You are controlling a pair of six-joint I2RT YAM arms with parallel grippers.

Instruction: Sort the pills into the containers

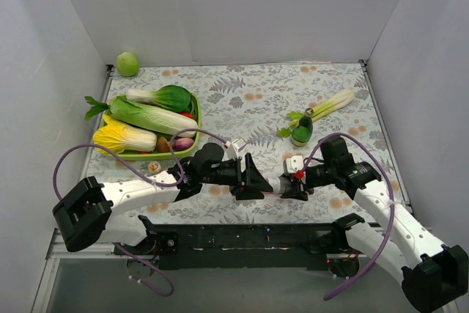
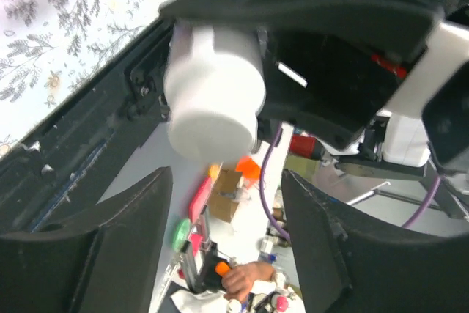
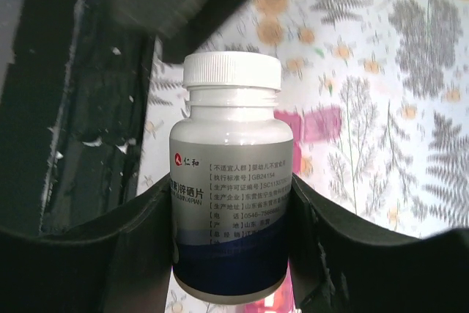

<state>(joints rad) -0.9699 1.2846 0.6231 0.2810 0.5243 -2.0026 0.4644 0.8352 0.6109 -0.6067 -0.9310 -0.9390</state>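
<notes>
My right gripper [image 3: 231, 188] is shut on a white pill bottle [image 3: 231, 181] with a blue band and a printed label. Its white screw cap [image 3: 231, 70] is on and points away from the wrist. Behind the bottle, on the floral cloth, lies part of the pink containers strip [image 3: 319, 124]. My left gripper [image 2: 227, 181] is open with nothing between its fingers; the bottle's white end [image 2: 212, 97] is just beyond its fingertips. In the top view the two grippers meet nose to nose at the table's front centre, left [image 1: 253, 179] and right [image 1: 294, 183]. The pills themselves are hidden.
A green oval tray [image 1: 139, 156] of vegetables sits at the left. A green round fruit [image 1: 127, 64] lies in the back left corner. A leek [image 1: 330, 105] and a small green bottle-shaped item [image 1: 302, 131] lie right of centre. White walls enclose three sides.
</notes>
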